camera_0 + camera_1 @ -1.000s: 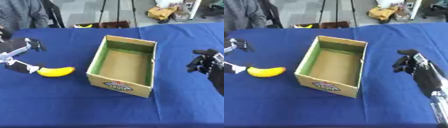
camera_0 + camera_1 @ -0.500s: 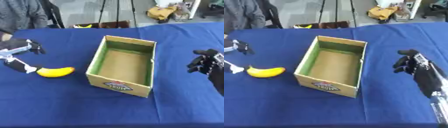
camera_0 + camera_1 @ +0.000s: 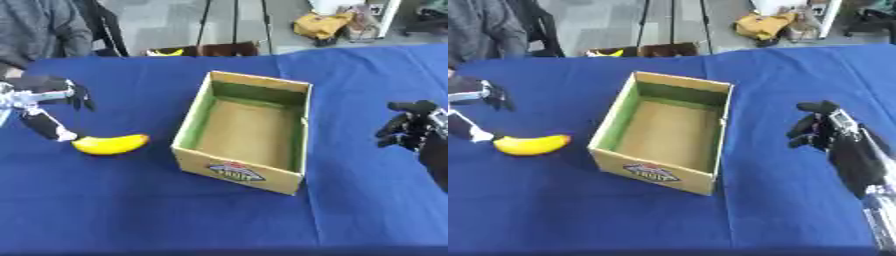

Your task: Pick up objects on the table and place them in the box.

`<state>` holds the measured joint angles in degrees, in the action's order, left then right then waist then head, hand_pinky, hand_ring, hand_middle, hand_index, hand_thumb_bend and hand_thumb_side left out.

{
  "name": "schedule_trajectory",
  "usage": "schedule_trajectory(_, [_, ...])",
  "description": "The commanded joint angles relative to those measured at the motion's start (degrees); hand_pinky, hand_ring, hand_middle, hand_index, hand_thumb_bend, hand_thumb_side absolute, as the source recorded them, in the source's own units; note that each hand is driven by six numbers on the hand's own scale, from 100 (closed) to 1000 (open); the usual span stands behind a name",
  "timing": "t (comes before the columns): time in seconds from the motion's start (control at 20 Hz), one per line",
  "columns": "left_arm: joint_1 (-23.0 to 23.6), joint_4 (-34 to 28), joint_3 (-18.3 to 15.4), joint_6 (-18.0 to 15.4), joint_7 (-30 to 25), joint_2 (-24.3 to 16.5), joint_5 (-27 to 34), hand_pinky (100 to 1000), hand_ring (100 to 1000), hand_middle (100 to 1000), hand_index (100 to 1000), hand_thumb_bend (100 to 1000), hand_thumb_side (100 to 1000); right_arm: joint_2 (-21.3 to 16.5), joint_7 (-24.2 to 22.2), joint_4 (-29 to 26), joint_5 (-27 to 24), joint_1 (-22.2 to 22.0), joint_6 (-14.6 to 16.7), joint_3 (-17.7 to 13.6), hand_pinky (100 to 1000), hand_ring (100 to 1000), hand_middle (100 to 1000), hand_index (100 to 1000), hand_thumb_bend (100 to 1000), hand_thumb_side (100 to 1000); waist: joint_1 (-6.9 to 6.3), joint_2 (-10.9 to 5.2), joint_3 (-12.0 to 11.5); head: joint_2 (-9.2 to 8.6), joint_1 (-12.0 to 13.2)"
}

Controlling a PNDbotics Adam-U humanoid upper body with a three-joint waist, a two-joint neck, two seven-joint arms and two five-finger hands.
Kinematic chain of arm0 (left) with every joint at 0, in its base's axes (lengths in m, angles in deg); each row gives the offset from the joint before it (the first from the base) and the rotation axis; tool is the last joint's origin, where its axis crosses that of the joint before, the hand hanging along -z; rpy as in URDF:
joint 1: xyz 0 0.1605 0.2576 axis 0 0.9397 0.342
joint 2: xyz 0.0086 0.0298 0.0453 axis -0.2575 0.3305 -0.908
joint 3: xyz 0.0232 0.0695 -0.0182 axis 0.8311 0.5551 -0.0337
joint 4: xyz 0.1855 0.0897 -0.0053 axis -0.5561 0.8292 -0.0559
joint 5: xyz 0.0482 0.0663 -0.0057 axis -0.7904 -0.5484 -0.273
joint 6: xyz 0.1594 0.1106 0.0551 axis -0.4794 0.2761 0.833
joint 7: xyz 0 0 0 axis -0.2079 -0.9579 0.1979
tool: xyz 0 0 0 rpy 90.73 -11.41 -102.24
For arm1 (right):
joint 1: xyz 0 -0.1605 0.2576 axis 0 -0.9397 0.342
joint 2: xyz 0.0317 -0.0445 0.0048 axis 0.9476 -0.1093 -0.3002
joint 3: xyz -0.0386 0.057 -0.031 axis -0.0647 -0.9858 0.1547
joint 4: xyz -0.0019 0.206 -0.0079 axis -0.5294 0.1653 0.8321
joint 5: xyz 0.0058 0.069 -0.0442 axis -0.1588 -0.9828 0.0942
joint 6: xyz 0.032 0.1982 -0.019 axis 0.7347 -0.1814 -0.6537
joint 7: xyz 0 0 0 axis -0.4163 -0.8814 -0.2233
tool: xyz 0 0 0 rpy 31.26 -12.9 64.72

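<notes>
Centrally, box (image 3: 247, 131) holds nothing visible. Banana (image 3: 110, 144) lies left of it, unmoved; left hand (image 3: 45, 102) spread apart, lowered slightly. Right hand (image 3: 822, 131) curled, empty.

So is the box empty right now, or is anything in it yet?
Empty. The box stands open-topped with only its bare brown floor showing; the banana lies on the blue table to its left, outside it.

The left robot hand (image 3: 48, 100) is black with silver-white segments, while the right robot hand (image 3: 826, 132) is black, bearing a pale strip.
</notes>
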<state>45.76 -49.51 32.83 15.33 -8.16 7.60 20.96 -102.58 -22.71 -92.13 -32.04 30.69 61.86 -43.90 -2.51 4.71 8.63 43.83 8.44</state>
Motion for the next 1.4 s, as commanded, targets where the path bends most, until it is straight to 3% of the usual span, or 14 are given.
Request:
schedule_trajectory(0.05, [-1.6, 1.2, 0.6, -3.8, -2.6, -0.7, -1.3, 744, 705, 708, 782, 405, 228, -0.6, -0.3, -0.6, 0.2, 0.7, 0.1, -0.1, 578, 610, 525, 808, 100, 836, -0.01, -0.52, 0.1, 0.29, 0.3])
schedule_trajectory(0.6, [-2.8, 3.4, 3.2, -7.0, -6.3, 0.7, -1.9, 756, 717, 721, 792, 426, 277, -0.6, -0.4, -0.7, 0.2, 0.9, 0.1, -0.1, 578, 610, 525, 808, 100, 838, 0.02, -0.48, 0.3, 0.29, 0.2])
schedule_trajectory(1.4, [-2.5, 3.8, 4.0, -7.4, -9.1, 1.2, -2.2, 753, 714, 714, 788, 466, 271, -0.6, -0.4, -0.6, 0.2, 0.8, 0.1, -0.1, 578, 609, 525, 807, 100, 842, -0.12, -0.52, 0.5, 0.29, 0.1])
